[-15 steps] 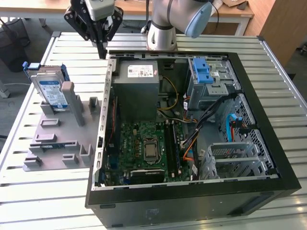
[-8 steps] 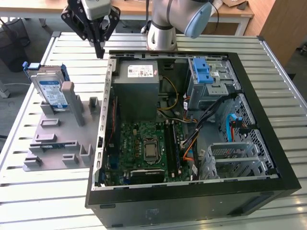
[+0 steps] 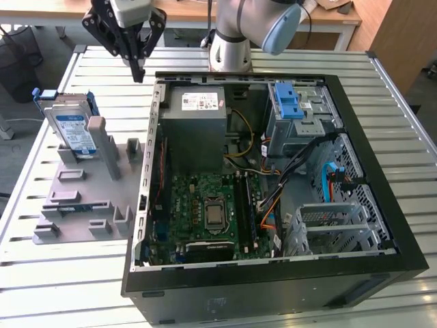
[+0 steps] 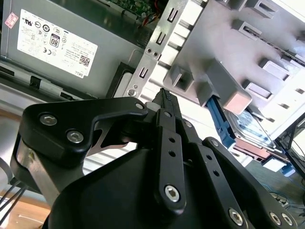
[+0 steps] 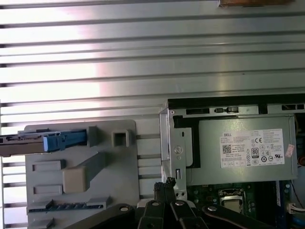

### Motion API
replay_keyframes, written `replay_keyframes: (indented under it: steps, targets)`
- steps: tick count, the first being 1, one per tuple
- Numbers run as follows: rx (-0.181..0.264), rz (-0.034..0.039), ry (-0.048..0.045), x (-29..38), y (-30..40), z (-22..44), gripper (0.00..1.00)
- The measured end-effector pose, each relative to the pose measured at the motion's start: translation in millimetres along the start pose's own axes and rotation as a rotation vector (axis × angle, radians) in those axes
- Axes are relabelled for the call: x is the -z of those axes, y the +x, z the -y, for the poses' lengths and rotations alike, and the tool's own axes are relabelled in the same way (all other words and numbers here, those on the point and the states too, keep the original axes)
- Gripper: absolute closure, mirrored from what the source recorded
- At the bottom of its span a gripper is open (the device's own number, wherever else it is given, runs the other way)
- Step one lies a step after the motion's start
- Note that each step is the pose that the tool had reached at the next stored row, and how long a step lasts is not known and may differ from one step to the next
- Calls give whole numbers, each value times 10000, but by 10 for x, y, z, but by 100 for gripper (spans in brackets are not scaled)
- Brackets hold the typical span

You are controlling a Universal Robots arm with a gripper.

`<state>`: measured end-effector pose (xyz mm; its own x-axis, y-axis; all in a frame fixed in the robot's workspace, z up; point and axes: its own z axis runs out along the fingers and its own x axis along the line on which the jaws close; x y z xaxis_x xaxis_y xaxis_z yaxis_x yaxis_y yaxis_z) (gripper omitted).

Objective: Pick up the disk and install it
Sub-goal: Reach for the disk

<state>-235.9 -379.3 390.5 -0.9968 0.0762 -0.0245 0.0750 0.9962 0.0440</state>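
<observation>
Standing disk (image 3: 72, 128): face in exterior view, edge in first wrist view.

Item count:
- one disk (image 3: 72, 126)
- one grey slotted fixture (image 3: 85, 201)
- one open computer case (image 3: 273, 292)
- one power supply box (image 3: 198, 126)
- one blue-latched drive cage (image 3: 293, 109)
- one processor socket (image 3: 214, 213)
- one gripper (image 3: 139, 72)
- one slatted table (image 3: 68, 290)
</observation>
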Motion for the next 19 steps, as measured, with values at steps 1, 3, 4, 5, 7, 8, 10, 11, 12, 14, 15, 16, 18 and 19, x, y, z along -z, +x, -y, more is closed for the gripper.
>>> replay_keyframes:
  steps: [1,3,4,5,7,8,10,11,12,14,15,16,18,19]
  targets:
    - [0,0,0,0,10,-2,89]
    - [-1,-1,1,0,30,-7,89]
    - [-1,-1,1,-1,40,-9,89]
    - [-1,0,0,-1,49,-11,89]
    - [-1,-1,0,-2,69,-16,89]
    - [-1,-1,0,-2,79,-18,89]
    - [-1,0,0,-3,99,-23,89]
    - [0,0,0,-3,109,-26,89]
    - [-1,0,0,-3,118,-28,89]
    - [0,0,0,-5,137,-33,89]
    - [0,0,0,-5,146,-35,89]
    - [0,0,0,-5,156,-38,89]
    - [-1,0,0,-6,175,-43,89]
    - [-1,0,0,-6,185,-46,89]
